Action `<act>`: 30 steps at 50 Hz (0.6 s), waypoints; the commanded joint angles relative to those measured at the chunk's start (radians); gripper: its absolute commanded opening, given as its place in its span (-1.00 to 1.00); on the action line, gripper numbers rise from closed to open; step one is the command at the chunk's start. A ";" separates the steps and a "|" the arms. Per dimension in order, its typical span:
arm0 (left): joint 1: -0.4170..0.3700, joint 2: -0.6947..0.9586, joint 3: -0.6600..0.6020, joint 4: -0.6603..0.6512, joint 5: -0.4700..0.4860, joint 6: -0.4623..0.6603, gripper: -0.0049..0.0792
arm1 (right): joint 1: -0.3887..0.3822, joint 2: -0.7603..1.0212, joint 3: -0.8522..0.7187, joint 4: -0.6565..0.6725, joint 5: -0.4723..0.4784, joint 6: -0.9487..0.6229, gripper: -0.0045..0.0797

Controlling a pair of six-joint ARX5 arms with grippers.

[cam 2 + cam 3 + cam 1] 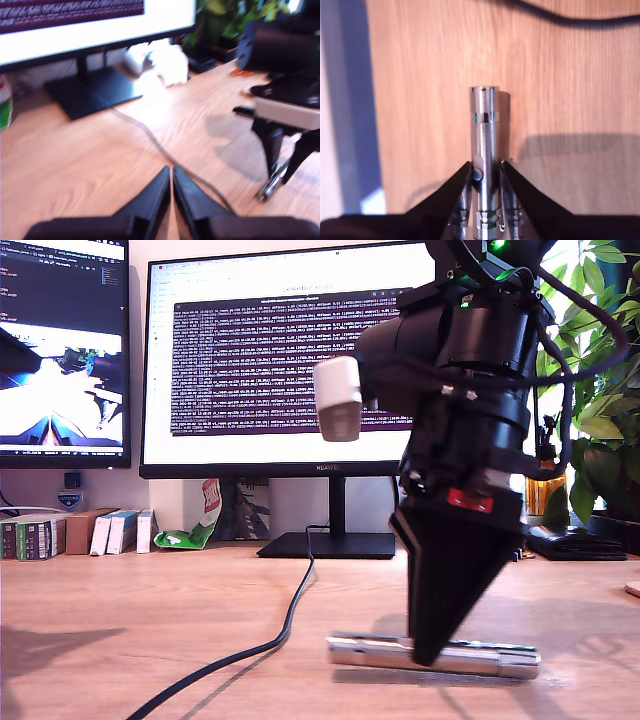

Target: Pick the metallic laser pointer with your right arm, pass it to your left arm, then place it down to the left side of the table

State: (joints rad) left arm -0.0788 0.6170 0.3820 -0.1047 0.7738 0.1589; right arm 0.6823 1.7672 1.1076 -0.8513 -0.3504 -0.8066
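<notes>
Laser pointer (433, 655): lay flat on the bench (120, 630), long axis across the monitor's (290, 360) front.
My second hand (486, 172): straddled its middle, grasp unclear.
My first hand (171, 192): clenched, empty.
Black cable (270, 640): beside pointer.

**Clutter Along the Back of the Desk**

A wide monitor (290, 350) showed dark terminal text; a second screen (62, 345) stood at the exterior view's left. A black cable (285, 625) trailed forward. Small boxes (75, 532), a green-and-white packet (195, 525) and a leafy plant (600, 390) lined the back.
</notes>
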 commanded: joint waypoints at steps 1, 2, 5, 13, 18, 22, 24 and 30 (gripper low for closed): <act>-0.003 -0.002 0.012 0.032 0.026 -0.011 -0.92 | 0.004 -0.056 0.027 0.002 -0.022 0.020 -0.92; -0.003 -0.002 0.013 0.039 0.033 -0.012 -0.92 | 0.004 -0.069 0.036 0.002 -0.028 0.025 -0.92; -0.003 -0.002 0.013 0.074 0.048 -0.025 -0.90 | 0.004 -0.099 0.062 -0.005 -0.042 0.039 -0.92; -0.003 -0.002 0.013 0.220 0.105 -0.084 -0.65 | 0.004 -0.175 0.169 -0.002 -0.043 0.079 -0.92; -0.003 -0.002 0.013 0.338 0.134 -0.179 -0.46 | 0.004 -0.200 0.247 0.005 -0.068 0.124 -0.92; -0.003 -0.001 0.013 0.439 0.154 -0.238 -0.41 | 0.007 -0.203 0.314 0.005 -0.119 0.180 -0.92; -0.005 -0.001 0.013 0.486 0.162 -0.265 -0.38 | 0.011 -0.203 0.339 0.005 -0.141 0.191 -0.92; -0.018 0.008 0.013 0.618 0.162 -0.333 -0.19 | 0.038 -0.203 0.390 0.006 -0.158 0.190 -0.92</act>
State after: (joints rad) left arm -0.0868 0.6174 0.3832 0.4683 0.9340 -0.1501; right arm 0.6933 1.5429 1.4979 -0.8421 -0.4976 -0.6247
